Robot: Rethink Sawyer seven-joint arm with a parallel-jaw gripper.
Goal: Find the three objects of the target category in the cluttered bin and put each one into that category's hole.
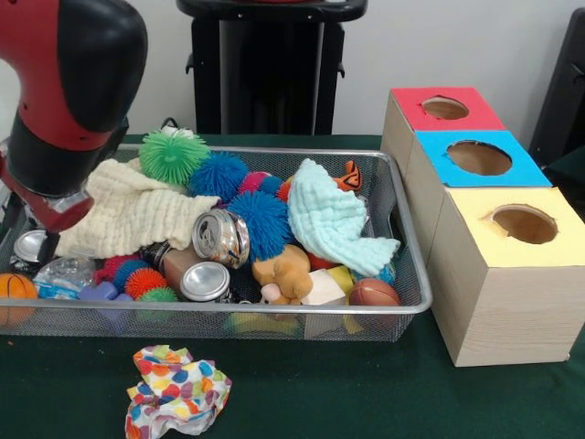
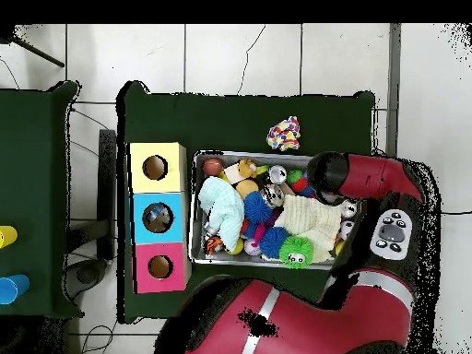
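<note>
Crinkled clear plastic (image 1: 62, 276), one piece that I can pick out, lies in the bin (image 1: 402, 302) at its end farthest from the boxes, wedged between an orange ball (image 1: 15, 288) and a purple block (image 1: 98, 292), just under the arm. Other clear pieces are not visible in the clutter. The mesh bin fills the middle of the green table (image 1: 320, 393) and is packed: a cream cloth (image 1: 128, 212), a mint cloth (image 1: 334, 219), green (image 1: 174, 155) and blue (image 1: 259, 222) spiky balls, two silver cans (image 1: 222, 238), a plush animal (image 1: 285, 273) and a small brown football (image 1: 373, 293). The red and black arm (image 1: 69, 101) hangs low over the bin's end away from the boxes; its gripper is buried behind the arm's bulk and the clutter, so I cannot tell how it is set. Three wooden boxes line the bench's edge beside the bin, topped red (image 1: 445, 109), blue (image 1: 479, 157) and yellow (image 1: 523, 224), each with a round hole. Out on the table near the front edge, outside the bin, sits a dotted multicoloured cloth (image 1: 176, 389).
</note>
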